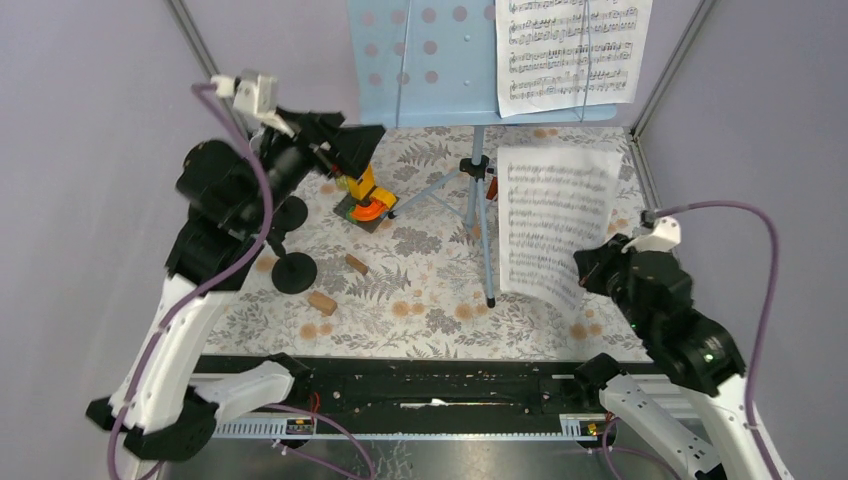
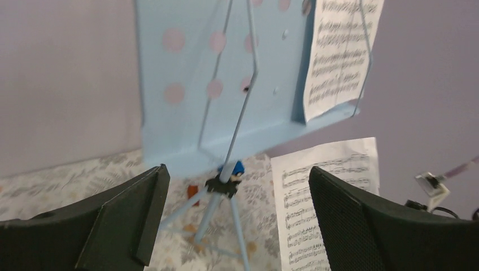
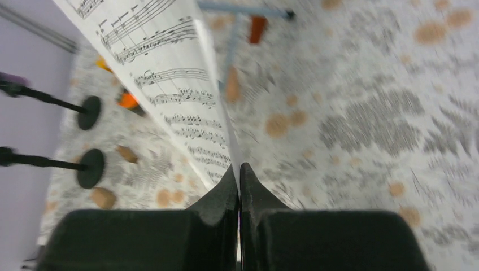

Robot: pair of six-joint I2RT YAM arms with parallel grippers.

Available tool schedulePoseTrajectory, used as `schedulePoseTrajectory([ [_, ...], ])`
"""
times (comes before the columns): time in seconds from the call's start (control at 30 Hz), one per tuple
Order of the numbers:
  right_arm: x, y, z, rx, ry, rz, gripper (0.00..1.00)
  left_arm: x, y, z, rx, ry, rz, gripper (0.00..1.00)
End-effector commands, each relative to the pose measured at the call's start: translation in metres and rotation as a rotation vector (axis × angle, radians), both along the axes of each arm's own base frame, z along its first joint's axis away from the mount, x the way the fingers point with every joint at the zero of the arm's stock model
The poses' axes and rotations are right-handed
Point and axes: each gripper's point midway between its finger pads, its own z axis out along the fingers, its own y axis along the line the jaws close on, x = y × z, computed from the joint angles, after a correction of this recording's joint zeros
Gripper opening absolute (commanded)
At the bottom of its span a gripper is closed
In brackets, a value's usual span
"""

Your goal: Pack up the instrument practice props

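Right claw (image 1: 583,268) is pinched on the lower edge of a white sheet-music page (image 1: 552,215), held up at centre right. Left claw (image 1: 362,150), spread wide apart, hangs at upper left beside the pale blue perforated music rack (image 1: 430,60).

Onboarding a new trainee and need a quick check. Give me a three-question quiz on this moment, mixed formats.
1. True or false: the right tool is shut on a sheet-music page.
2. How many pages sit on the music rack? A none, B one, C three.
3. Fill in: the left tool is raised towards the rack with its jaws ___.
Key: 1 true; 2 B; 3 open.
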Motion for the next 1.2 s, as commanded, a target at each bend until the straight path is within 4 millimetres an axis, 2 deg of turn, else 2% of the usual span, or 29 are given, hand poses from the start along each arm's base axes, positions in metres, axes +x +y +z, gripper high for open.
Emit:
schedulePoseTrajectory([
  [0.0,0.005,-0.024,-0.062,-0.006,0.133,-0.207,0.00,-0.022,0.037,-0.036,0.040,0.016,0.118,0.99],
  [0.13,0.017,-0.027,-0.092,-0.088,0.193,-0.247,0.00,-0.037,0.044,-0.094,0.094,0.140,0.112,0.99],
  [0.17,0.020,-0.029,-0.101,-0.119,0.213,-0.257,0.00,-0.038,0.044,-0.117,0.120,0.190,0.109,0.99],
  [0.2,0.023,-0.031,-0.108,-0.149,0.230,-0.271,0.00,-0.041,0.047,-0.131,0.130,0.222,0.114,0.99],
  [0.27,0.030,-0.034,-0.120,-0.200,0.256,-0.299,0.00,-0.049,0.052,-0.151,0.144,0.264,0.122,0.99],
  [0.33,0.040,-0.033,-0.130,-0.240,0.269,-0.310,0.00,-0.054,0.056,-0.162,0.146,0.282,0.128,0.99],
  [0.47,0.061,-0.027,-0.147,-0.305,0.290,-0.306,0.01,-0.058,0.060,-0.173,0.148,0.307,0.139,0.99],
  [0.73,0.095,-0.044,-0.172,-0.390,0.392,-0.323,0.03,-0.058,0.057,-0.176,0.169,0.324,0.124,0.99],
  [0.83,0.103,-0.059,-0.190,-0.341,0.470,-0.334,0.04,-0.057,0.055,-0.177,0.172,0.328,0.116,0.99],
  [0.93,0.105,-0.084,-0.206,-0.262,0.519,-0.411,0.03,-0.057,0.052,-0.179,0.175,0.337,0.101,0.99],
  [1.07,0.108,-0.104,-0.230,-0.092,0.573,-0.473,0.00,-0.056,0.045,-0.180,0.173,0.347,0.071,0.99],
  [1.17,0.107,-0.119,-0.249,-0.037,0.626,-0.524,0.00,-0.054,0.039,-0.177,0.176,0.351,0.044,0.99],
])
